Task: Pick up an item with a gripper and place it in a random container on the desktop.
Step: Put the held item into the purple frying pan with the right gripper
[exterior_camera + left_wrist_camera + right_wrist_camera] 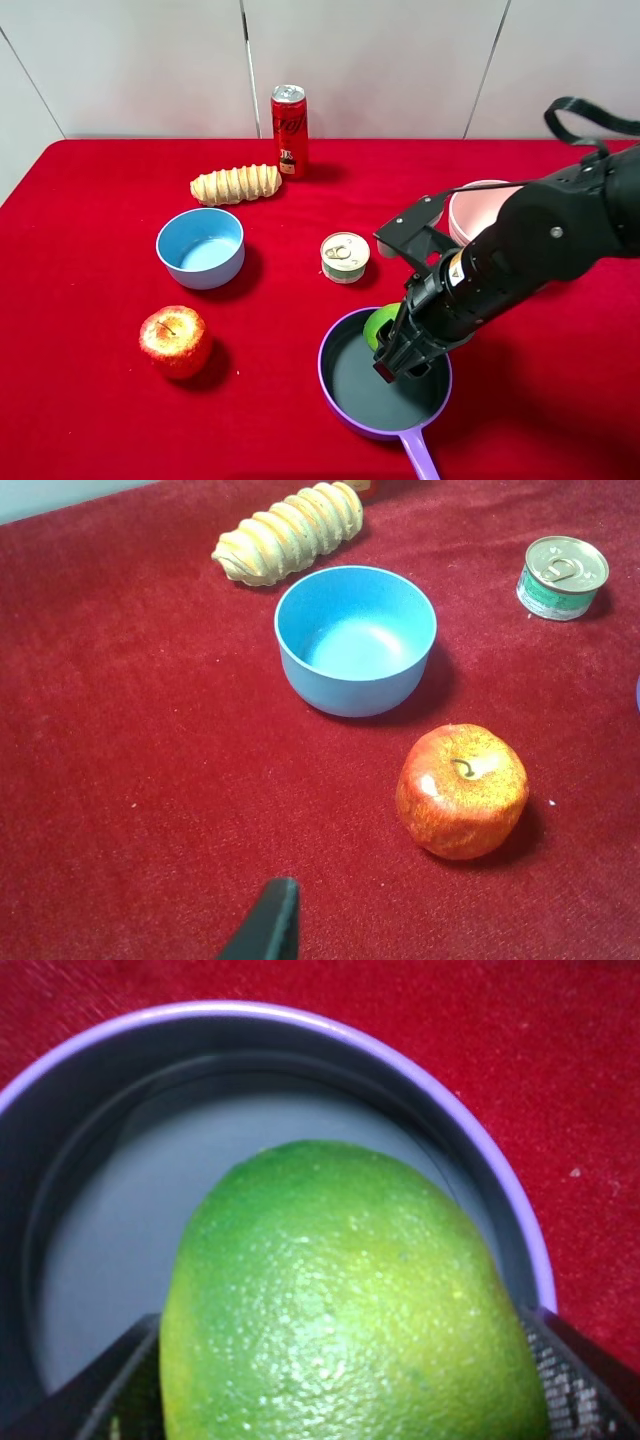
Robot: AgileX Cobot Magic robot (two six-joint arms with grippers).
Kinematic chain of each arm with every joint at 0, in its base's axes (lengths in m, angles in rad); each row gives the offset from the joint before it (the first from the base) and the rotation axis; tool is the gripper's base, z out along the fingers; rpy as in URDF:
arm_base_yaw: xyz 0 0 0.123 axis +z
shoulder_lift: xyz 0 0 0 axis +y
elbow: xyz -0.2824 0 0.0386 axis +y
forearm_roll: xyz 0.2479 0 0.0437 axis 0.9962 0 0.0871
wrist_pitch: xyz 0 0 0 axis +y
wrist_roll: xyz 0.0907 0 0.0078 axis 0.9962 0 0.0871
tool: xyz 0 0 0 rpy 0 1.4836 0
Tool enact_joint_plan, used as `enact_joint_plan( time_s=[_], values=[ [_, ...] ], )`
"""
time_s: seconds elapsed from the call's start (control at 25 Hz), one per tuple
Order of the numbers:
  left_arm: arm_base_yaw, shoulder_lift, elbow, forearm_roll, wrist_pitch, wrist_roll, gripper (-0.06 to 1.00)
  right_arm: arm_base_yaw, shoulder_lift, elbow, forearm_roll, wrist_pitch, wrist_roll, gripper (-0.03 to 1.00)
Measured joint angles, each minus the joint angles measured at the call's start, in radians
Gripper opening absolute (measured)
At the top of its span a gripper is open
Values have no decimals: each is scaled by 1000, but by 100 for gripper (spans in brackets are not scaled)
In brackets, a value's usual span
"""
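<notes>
The green lime (pixel 379 325) (pixel 340 1310) is clamped between the mesh-padded fingers (pixel 575 1380) of my right gripper (pixel 396 356), which is shut on it. It hangs inside the far side of the purple-rimmed pan (pixel 322 368) (pixel 300 1018), low over the dark grey floor; whether it touches I cannot tell. The pan rests on the red desktop (pixel 90 420) near the front edge, handle pointing forward. Of my left gripper only one dark fingertip (pixel 272 922) shows, above bare red cloth, so I cannot tell its state.
A blue bowl (pixel 201 247) (pixel 355 640) and a red-yellow apple (pixel 176 341) (pixel 462 790) sit at the left. A tin can (pixel 345 257) (pixel 563 577) stands behind the pan. A pink bowl (pixel 468 212), a cola can (pixel 289 130) and a bread roll (pixel 237 184) lie farther back.
</notes>
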Motion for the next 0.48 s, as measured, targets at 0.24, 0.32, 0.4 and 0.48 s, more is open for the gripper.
enact_joint_plan(
  time_s=[0.24,0.32,0.4,0.48],
  values=[
    [0,0,0,0,0,0,99,0,14,0,14,-3,0,50],
    [0,0,0,0,0,0,99,0,14,0,19,-3,0,50],
    [0,0,0,0,0,0,99,0,14,0,28,-3,0,50],
    [0,0,0,0,0,0,99,0,14,0,32,-3,0,50]
  ],
)
